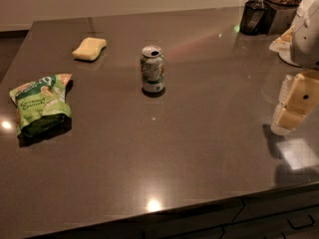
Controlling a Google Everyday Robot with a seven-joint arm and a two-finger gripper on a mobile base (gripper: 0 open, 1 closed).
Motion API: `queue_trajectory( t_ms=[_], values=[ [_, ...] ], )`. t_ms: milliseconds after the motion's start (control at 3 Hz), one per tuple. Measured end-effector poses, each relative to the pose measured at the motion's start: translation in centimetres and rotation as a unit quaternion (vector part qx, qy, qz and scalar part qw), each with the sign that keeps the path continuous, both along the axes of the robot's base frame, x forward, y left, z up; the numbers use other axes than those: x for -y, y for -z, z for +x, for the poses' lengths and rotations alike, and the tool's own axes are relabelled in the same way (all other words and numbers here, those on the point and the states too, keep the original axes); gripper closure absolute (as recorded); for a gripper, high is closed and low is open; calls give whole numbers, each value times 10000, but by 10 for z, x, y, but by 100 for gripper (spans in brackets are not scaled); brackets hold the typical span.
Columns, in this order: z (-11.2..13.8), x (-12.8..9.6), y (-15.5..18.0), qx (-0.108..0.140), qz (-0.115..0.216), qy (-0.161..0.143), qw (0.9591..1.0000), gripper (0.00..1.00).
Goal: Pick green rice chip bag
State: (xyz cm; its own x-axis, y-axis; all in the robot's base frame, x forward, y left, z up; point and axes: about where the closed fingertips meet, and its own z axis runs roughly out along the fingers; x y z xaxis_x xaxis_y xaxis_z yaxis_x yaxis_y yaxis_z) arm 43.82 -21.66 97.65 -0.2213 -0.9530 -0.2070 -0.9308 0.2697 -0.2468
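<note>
The green rice chip bag [42, 108] lies crumpled on the dark countertop [199, 148] at the left, bright green with white lettering and pale chip pictures. My gripper [293, 105] hangs at the far right edge of the view, well above the counter and far from the bag, with nothing seen in it. The white arm [306, 31] rises above it.
A green-and-silver soda can [152, 69] stands upright near the middle. A pale yellow sponge [89, 49] lies at the back left. A black container [253, 17] and other items stand at the back right corner. The counter's front edge runs along the bottom.
</note>
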Motion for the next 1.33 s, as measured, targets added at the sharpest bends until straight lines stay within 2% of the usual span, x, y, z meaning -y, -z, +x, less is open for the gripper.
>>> queue_trajectory(
  t_ms=[333, 667, 1000, 1333],
  values=[
    [0, 0, 0, 1, 0, 0, 10000, 0],
    [5, -14, 0, -107, 40, -125, 9999, 0],
    [20, -46, 5, -253, 93, -238, 9994, 0],
    [42, -93, 14, -333, 198, 16, 9992, 0]
  ],
)
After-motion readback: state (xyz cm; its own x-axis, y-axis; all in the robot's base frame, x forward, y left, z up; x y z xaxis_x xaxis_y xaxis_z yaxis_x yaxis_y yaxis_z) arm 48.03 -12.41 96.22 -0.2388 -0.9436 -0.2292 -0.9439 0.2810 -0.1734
